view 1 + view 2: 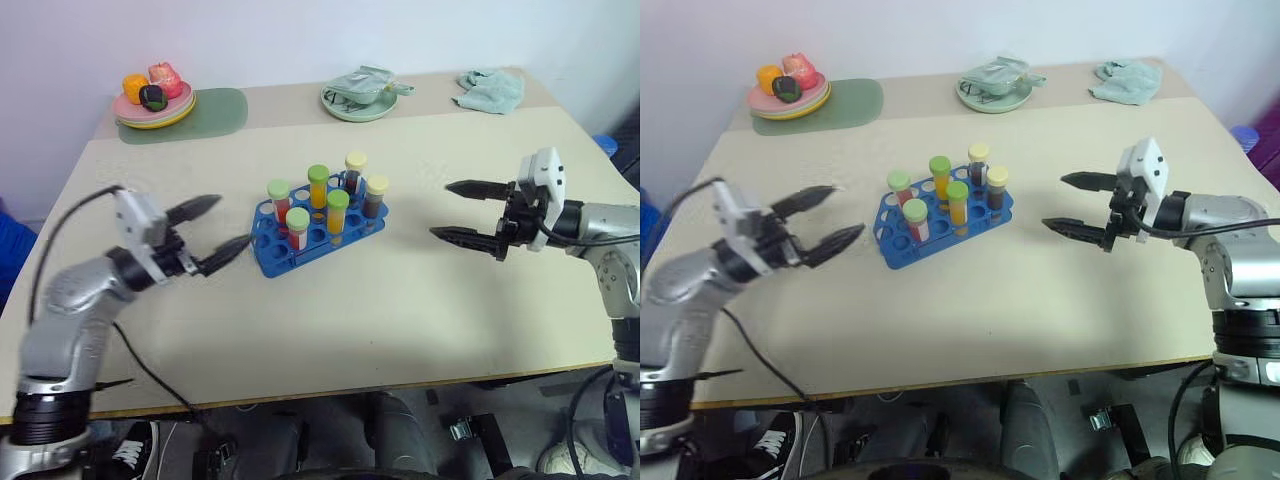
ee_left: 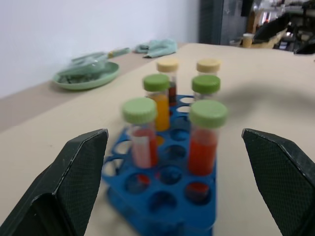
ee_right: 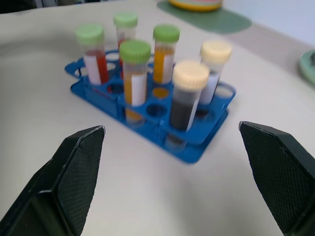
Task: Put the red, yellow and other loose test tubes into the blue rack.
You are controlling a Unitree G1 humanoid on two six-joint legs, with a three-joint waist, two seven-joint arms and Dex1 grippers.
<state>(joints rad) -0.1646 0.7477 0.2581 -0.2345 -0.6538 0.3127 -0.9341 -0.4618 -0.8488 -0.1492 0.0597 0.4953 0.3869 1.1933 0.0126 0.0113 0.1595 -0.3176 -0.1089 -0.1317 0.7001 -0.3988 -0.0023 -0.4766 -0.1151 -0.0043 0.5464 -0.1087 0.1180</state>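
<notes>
The blue rack (image 1: 312, 232) stands in the middle of the beige table. Several capped test tubes stand upright in its holes: red ones with green caps (image 1: 279, 198), yellow ones with green caps (image 1: 318, 184) and dark ones with cream caps (image 1: 377, 194). To the rack's left my left gripper (image 1: 215, 226) hovers open and empty, its fingers aimed at the rack. Well off to the rack's right, my right gripper (image 1: 455, 211) is open and empty too, pointing back toward it. Both wrist views look at the rack (image 2: 162, 196) (image 3: 162, 132) between wide-spread fingers.
A pink and yellow plate of toy fruit (image 1: 153, 104) sits on a green mat (image 1: 215, 115) at the far left. At the far centre stands a green dish (image 1: 360, 100), with a crumpled green cloth (image 1: 492, 89) lying to its right.
</notes>
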